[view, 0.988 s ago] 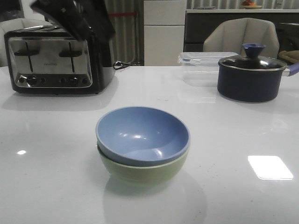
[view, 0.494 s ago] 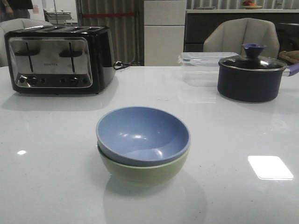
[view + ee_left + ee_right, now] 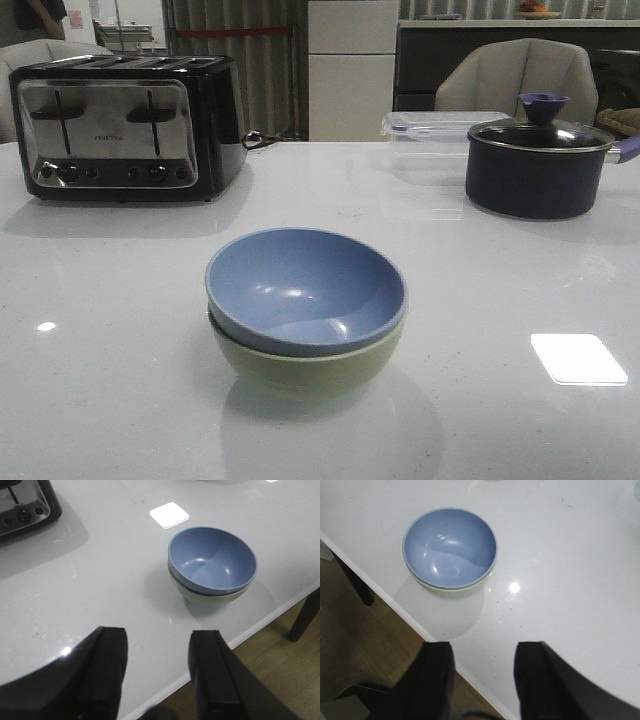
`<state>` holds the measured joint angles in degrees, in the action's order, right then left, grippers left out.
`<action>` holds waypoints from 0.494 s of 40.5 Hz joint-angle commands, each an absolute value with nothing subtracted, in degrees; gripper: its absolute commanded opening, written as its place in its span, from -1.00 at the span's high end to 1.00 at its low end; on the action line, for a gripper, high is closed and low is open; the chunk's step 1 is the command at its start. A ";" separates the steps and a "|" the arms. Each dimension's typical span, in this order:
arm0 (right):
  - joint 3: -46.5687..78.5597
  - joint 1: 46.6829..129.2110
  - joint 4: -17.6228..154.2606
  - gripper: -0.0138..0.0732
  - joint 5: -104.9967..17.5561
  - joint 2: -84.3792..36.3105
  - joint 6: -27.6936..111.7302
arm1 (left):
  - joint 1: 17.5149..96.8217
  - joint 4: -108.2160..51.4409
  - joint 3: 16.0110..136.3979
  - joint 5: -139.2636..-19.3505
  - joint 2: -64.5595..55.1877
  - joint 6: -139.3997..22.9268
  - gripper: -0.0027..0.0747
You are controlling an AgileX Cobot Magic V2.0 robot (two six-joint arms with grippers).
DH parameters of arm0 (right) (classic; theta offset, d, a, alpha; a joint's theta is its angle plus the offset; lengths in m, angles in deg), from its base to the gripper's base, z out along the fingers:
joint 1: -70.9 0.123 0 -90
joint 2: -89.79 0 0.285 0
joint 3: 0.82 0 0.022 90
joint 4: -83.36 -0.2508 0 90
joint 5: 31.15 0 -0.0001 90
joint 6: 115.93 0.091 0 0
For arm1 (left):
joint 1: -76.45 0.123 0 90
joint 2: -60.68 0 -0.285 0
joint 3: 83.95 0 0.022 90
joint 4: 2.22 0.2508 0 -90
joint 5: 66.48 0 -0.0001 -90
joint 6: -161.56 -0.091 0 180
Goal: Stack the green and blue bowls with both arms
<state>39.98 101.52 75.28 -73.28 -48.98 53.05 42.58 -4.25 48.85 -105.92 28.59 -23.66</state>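
Observation:
The dusty blue bowl [image 3: 305, 288] sits nested inside the pale green bowl [image 3: 305, 368] on the white table, near its front edge. Both wrist views show the stack from above: blue bowl [image 3: 212, 560] over green bowl [image 3: 210, 599], and blue bowl [image 3: 449, 547] over green bowl [image 3: 465, 590]. My left gripper [image 3: 158, 640] is open and empty, held back over the table's edge, apart from the bowls. My right gripper [image 3: 485, 652] is also open and empty, over the same edge on the other side. Neither arm shows in the front view.
A black and silver toaster [image 3: 125, 125] stands at the back left. A dark lidded pot [image 3: 535, 165] and a clear plastic container [image 3: 430, 135] stand at the back right. A chair [image 3: 515, 80] is behind the table. The table edge [image 3: 240, 636] drops to a wooden floor.
A dark arm that hung over the toaster at the top left one second ago has left the front view. The stacked bowls have not moved.

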 commanded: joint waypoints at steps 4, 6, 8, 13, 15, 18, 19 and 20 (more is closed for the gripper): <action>38.44 101.54 75.67 0.30 -69.56 -48.99 52.55 | 42.16 -4.45 50.46 -100.45 27.97 -23.62 0.05; 38.44 101.54 75.67 0.45 -69.56 -48.99 52.55 | 42.16 -4.45 50.46 -100.45 27.97 -23.62 0.17; 38.44 101.54 75.62 0.57 -69.56 -48.99 52.55 | 42.16 -4.45 50.46 -100.45 27.97 -23.62 0.36; 38.44 101.54 75.62 0.55 -69.61 -48.99 52.55 | 42.16 -4.65 50.46 -100.56 27.97 -23.62 0.70; 38.44 101.54 75.62 0.55 -69.56 -48.99 52.55 | 42.16 -4.65 50.46 -100.56 27.97 -23.62 0.69; 38.44 101.54 75.62 0.55 -69.56 -48.99 52.55 | 42.16 -4.65 50.46 -100.56 27.97 -23.62 0.69; 38.44 101.54 75.62 0.55 -69.56 -48.99 52.55 | 42.16 -4.65 50.46 -100.56 27.97 -23.62 0.69; 38.44 101.54 75.62 0.55 -69.56 -48.99 52.55 | 42.16 -4.65 50.46 -100.56 27.97 -23.62 0.69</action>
